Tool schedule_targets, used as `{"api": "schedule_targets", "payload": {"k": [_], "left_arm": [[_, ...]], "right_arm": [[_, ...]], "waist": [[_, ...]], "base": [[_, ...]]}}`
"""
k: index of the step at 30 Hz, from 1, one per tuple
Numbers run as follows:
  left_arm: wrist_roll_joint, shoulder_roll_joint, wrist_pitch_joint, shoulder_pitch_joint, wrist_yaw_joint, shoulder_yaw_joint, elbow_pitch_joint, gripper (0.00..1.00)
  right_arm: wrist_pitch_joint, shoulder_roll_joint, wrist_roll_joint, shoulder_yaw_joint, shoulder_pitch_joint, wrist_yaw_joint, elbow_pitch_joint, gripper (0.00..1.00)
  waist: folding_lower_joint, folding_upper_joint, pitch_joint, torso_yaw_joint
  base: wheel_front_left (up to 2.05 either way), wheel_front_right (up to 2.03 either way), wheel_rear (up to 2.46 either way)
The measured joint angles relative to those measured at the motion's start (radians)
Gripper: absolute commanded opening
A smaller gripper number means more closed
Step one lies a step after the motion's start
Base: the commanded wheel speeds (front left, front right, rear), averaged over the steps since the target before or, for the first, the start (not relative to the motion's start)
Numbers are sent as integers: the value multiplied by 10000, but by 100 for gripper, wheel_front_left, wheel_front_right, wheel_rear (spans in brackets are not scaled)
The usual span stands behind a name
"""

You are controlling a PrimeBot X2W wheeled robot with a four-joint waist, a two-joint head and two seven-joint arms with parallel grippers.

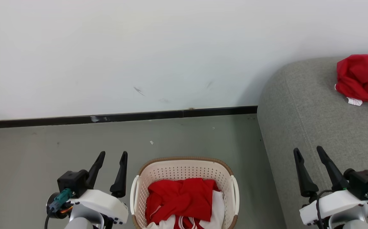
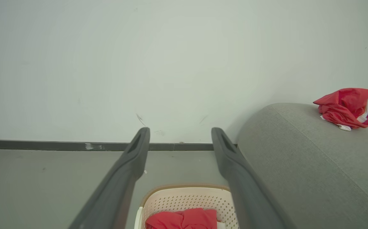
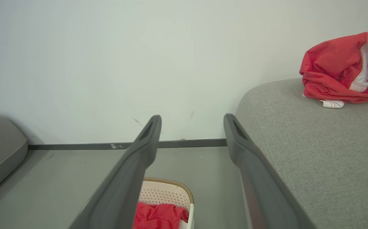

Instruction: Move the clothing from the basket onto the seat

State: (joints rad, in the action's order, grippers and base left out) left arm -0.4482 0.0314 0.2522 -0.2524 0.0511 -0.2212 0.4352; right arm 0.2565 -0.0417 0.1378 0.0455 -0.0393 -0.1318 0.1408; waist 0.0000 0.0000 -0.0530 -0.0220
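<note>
Basket (image 1: 184, 168) stands on the floor (image 1: 44, 152) just beside the seat's (image 1: 324, 133) rounded end, between the two arms. Clothing (image 1: 180, 197), red over white, lies crumpled inside it, its near part cut off by the head view's bottom edge. One red garment (image 1: 360, 78) already lies bunched on the seat, well apart from the basket. Left gripper (image 1: 113, 154) hovers left of the basket with fingers spread and nothing between them. Right gripper (image 1: 307, 149) hovers over the seat's side, likewise spread and empty. Judgement: task partly done, with the next pick yet to start. Risks: the pile is layered, so a shallow pinch may take only a fold and let it slip out on the lift, while a deep one may drag up several pieces at once. Long fingers could catch the perforated wall or rim. The basket looks light, so snagged fabric may tip or lift it. A drop near the seat's curved edge could slide to the floor.
</note>
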Motion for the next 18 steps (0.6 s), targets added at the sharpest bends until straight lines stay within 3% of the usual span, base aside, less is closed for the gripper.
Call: {"api": "schedule_targets", "payload": {"k": [18], "left_arm": [[-79,12,0,707,-48,15,-316,100]], "right_arm": [[0,15,-44,-31,616,0,-136,100]], "waist": [[0,0,660,-120]], "base": [[0,0,0]]}}
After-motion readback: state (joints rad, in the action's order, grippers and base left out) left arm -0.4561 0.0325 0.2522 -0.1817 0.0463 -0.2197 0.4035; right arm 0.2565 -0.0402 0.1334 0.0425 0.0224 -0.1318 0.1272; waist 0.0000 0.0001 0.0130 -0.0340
